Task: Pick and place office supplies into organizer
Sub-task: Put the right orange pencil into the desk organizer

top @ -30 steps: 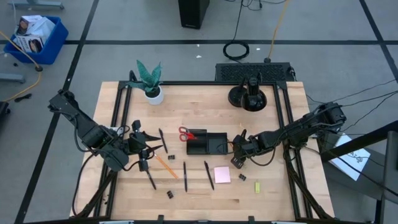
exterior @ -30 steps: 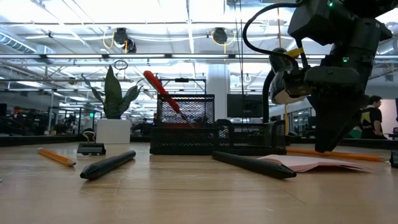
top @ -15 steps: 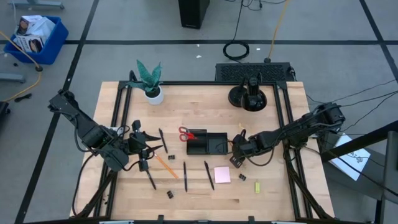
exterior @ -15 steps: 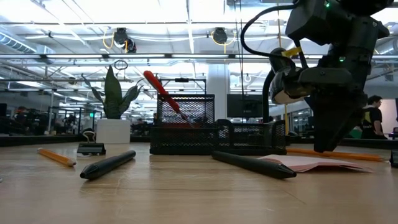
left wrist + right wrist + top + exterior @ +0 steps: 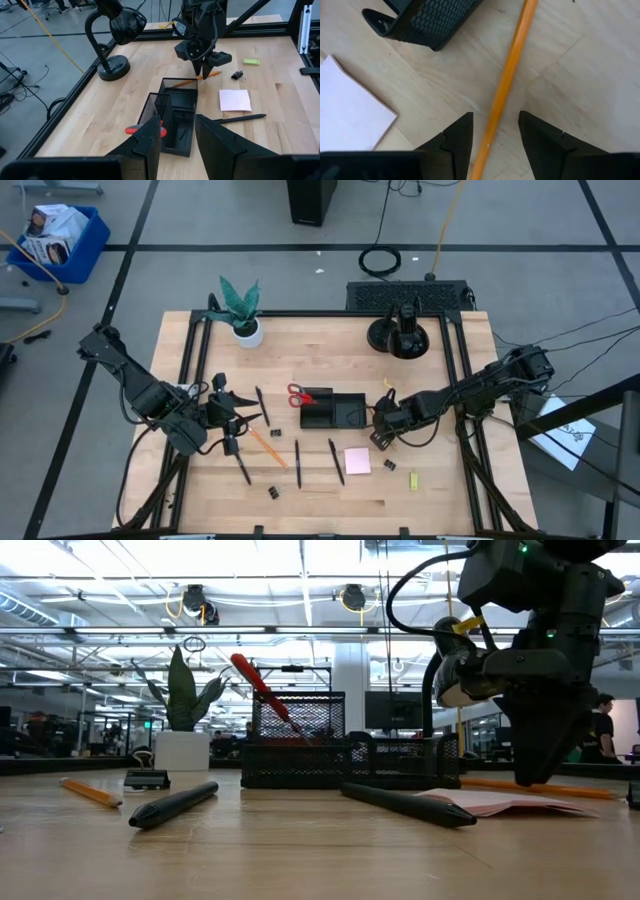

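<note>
We find the right gripper low over the table at the 3 o'clock end of the organizer, its fingers parted and straddling an orange pencil that lies flat on the wood; the jaws have not closed on it. In the right wrist view the pencil runs between the two fingers, with a corner of the organizer and the pink sticky-note pad close by. The red-handled scissors stand in the organizer's 9 o'clock end. We see the left gripper waiting at 9 o'clock of the organizer, fingers apart and empty. Black pens, a second orange pencil, binder clips and a yellow-green piece lie at 6 o'clock of the organizer.
</note>
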Robot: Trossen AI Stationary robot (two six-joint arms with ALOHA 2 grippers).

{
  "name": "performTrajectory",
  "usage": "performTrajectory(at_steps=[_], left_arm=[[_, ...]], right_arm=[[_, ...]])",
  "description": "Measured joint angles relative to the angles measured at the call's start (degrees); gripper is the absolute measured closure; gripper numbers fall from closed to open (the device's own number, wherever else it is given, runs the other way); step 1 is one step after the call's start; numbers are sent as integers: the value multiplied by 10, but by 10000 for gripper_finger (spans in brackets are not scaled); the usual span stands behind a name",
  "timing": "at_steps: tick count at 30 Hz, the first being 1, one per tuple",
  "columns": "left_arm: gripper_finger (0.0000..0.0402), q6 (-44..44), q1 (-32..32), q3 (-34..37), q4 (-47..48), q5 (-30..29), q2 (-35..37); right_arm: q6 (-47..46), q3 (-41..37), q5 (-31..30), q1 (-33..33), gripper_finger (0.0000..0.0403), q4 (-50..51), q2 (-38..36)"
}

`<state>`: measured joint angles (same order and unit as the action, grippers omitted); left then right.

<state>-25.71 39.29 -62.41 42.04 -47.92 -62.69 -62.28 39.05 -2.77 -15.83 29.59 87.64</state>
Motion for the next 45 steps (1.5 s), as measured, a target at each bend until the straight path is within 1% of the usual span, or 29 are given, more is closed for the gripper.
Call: performTrajectory(at_steps=[16, 28, 39, 45], left_arm=[[275, 0, 0, 0, 8, 0, 0], [275, 0, 0, 0, 9, 0, 0], [275, 0, 0, 0, 9, 0, 0], [275, 0, 0, 0, 9, 0, 0]], right_arm=[[-16, 0, -1, 0, 248, -1, -1], [-32, 0, -2, 0, 248, 41, 0], [-32, 0, -11, 8, 248, 41, 0], [-28, 0, -16, 8, 248, 17, -1]])
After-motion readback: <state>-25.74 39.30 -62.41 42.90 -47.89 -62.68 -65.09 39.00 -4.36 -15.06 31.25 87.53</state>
